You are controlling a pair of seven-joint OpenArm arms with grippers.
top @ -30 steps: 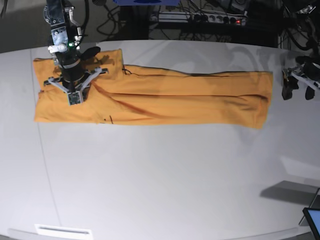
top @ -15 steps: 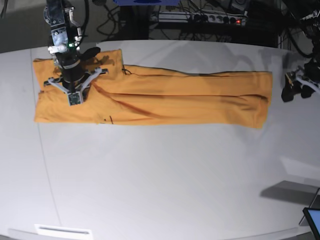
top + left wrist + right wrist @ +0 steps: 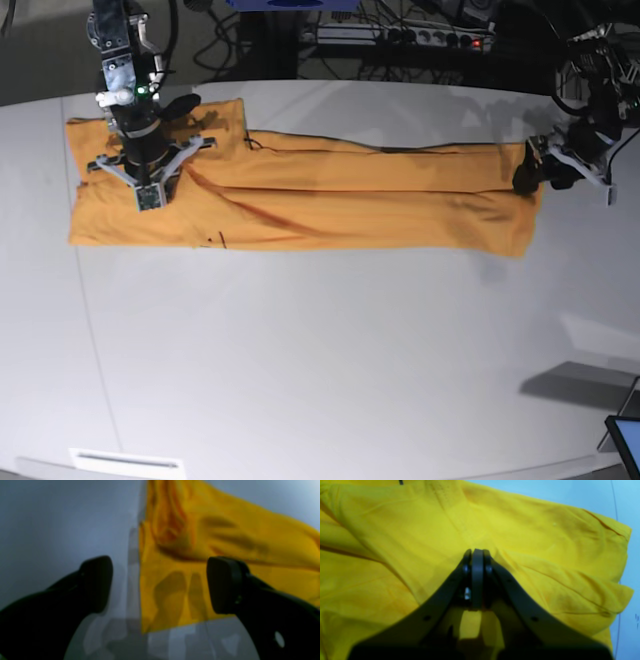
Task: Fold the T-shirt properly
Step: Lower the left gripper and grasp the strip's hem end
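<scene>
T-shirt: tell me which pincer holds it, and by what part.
Neither visibly holds the T-shirt. The right pincer is shut above the cloth; the left pincer hangs open over its corner.

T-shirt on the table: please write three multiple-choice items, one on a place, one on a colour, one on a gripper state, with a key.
1. Where is the left gripper?
A. at the T-shirt's end on the base view's right
B. over the bare middle of the table
C. beside the right gripper

2. What colour is the T-shirt?
A. blue
B. orange-yellow
C. white

3. How is the right gripper?
A. wide open
B. shut
C. out of view

Key: 1 A, its fingers straddle the cloth's edge in the left wrist view. 2 B, all three views show that colour. 3 B, its tips meet over the cloth in the right wrist view.
</scene>
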